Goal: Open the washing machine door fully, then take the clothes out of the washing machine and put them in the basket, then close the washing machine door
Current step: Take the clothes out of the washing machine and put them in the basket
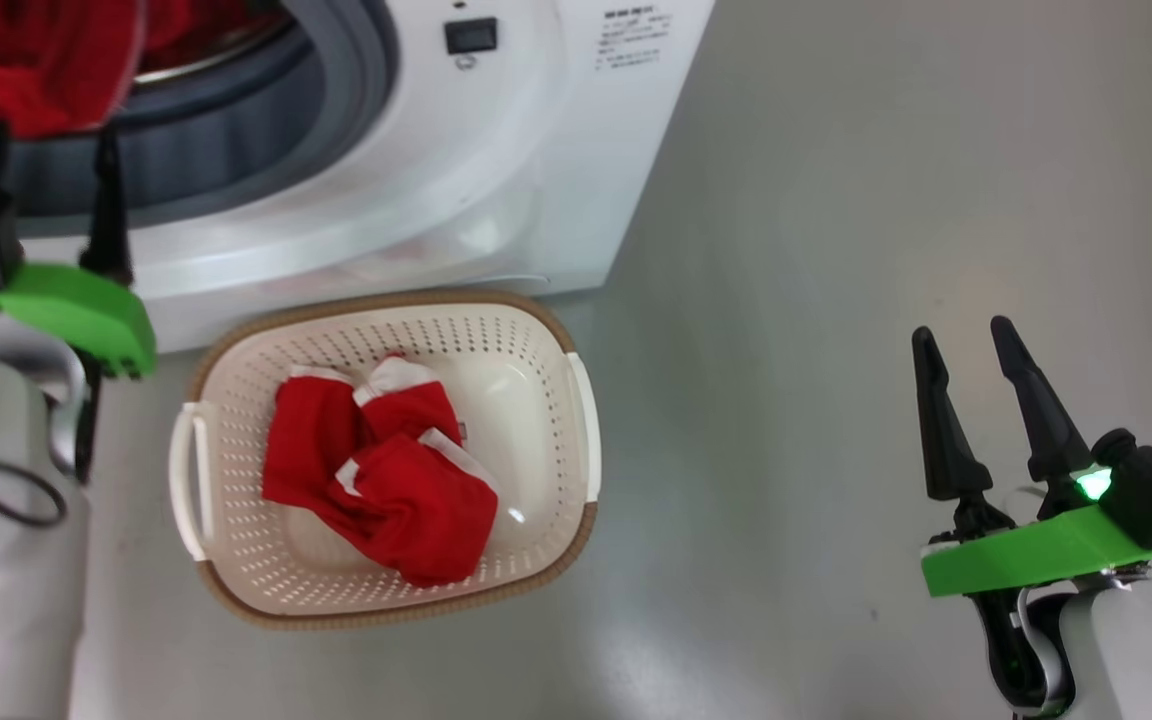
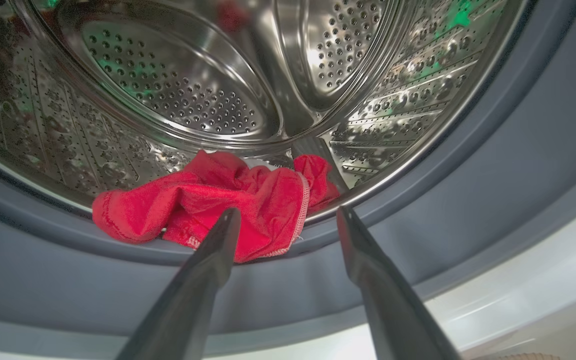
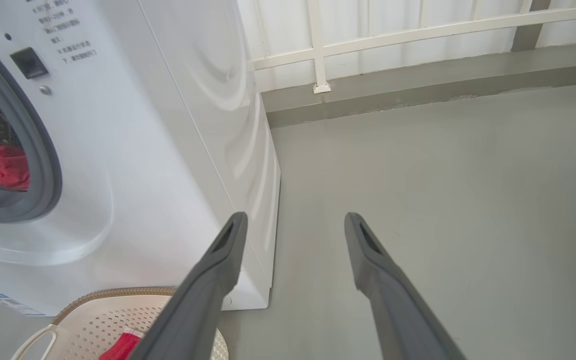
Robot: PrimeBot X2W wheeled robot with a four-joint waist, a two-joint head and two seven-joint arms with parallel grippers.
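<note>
The white washing machine [image 1: 496, 150] stands with its round opening uncovered; the washing machine door is out of view. A red garment [image 2: 203, 200] of the clothes lies at the front lip of the steel drum [image 2: 178, 85], partly over the grey gasket [image 2: 468, 200]. My left gripper [image 2: 288, 212] is open just in front of it, one finger tip over the cloth's near edge, nothing held. In the head view the left gripper [image 1: 51, 135] is at the opening's lower rim. The cream basket [image 1: 536, 330] on the floor holds red clothes [image 1: 376, 470]. My right gripper [image 1: 961, 332] hovers open and empty, far right.
Grey floor [image 1: 836, 250] spreads to the right of the machine and basket. A raised kerb [image 3: 418, 90] and a white railing [image 3: 318, 50] run behind. The basket [image 3: 93, 310] sits directly below the machine's front. A black latch [image 1: 470, 36] is beside the opening.
</note>
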